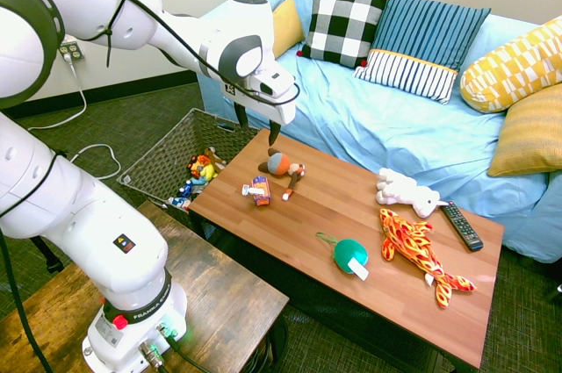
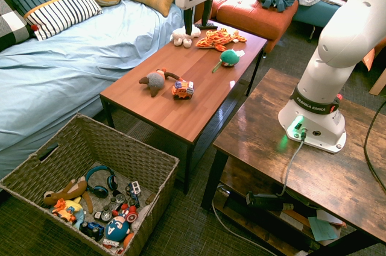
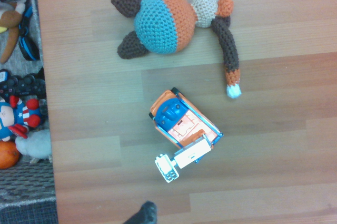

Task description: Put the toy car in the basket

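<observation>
The toy car (image 1: 257, 190) (image 2: 182, 90) (image 3: 181, 126), small and orange-red with blue and white parts, lies on the wooden coffee table (image 1: 369, 303) near its basket-side end. My gripper (image 1: 257, 123) (image 2: 199, 26) hangs open well above it, with nothing between its fingers. The basket (image 1: 154, 161) (image 2: 108, 132), a large rectangular one with sloping sides, stands on the floor just off that table end. Several toys lie in it.
A crocheted brown-and-orange plush (image 1: 281, 167) (image 2: 155, 81) (image 3: 168, 21) lies right beside the car. Further along the table are a green toy (image 1: 349, 254), an orange fish plush (image 1: 417, 246), a white plush (image 1: 406, 190) and a remote (image 1: 461, 224). A blue sofa (image 1: 386, 127) runs behind.
</observation>
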### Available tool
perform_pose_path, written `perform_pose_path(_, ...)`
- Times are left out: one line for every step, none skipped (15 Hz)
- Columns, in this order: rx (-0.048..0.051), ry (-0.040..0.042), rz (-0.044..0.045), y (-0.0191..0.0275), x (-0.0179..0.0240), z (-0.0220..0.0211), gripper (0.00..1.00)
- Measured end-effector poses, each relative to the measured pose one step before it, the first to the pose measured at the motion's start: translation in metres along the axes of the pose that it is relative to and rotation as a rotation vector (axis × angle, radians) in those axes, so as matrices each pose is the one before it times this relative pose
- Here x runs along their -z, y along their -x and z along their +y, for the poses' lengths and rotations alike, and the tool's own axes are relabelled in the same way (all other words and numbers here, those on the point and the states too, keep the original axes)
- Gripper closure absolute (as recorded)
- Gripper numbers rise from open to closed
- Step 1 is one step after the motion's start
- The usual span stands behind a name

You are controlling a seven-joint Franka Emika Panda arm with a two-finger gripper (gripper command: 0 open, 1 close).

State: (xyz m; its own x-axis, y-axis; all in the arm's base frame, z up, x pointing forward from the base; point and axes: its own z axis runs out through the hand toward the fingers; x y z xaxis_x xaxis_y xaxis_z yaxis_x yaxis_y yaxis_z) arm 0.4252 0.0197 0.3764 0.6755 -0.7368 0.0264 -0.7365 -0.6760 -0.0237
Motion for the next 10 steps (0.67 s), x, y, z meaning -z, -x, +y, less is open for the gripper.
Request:
perform_pose_path(0.00091, -0.00048, 0.00005, -0.00079, 0.00016, -0.00100, 0.00)
perform_pose_path(0.00488, 0.00139, -0.00182, -0.00046, -0.00104, 0.00008, 0.00)
perform_pose_path(0.00965, -0.00263, 0.00106, -0.00195, -0.00054, -0.00109, 0.00)
perform_pose_path(0.01438, -0.00450, 0.00293, -0.00226, -0.00164, -0.00250, 0.00)
perform_pose_path(0.02845, -0.00471, 0.00290, -0.00234, -0.00458, -0.00424, 0.00)
perform_pose_path(0.03372, -0.00022, -0.00159, -0.00026, -0.00946, -0.00456, 0.00)
perform_pose_path(0.03005, 0.00756, -0.00794, -0.00133, -0.01194, 0.00018, 0.00)
perform_pose_path(0.02550, 0.00509, -0.00934, -0.00322, -0.01141, 0.00795, 0.00)
perform_pose_path(0.02585, 0.00082, 0.00020, -0.00085, -0.01314, 0.00843, 0.00)
perform_pose_path(0.03601, -0.00311, 0.00518, 0.00391, -0.01613, 0.00693, 0.00)
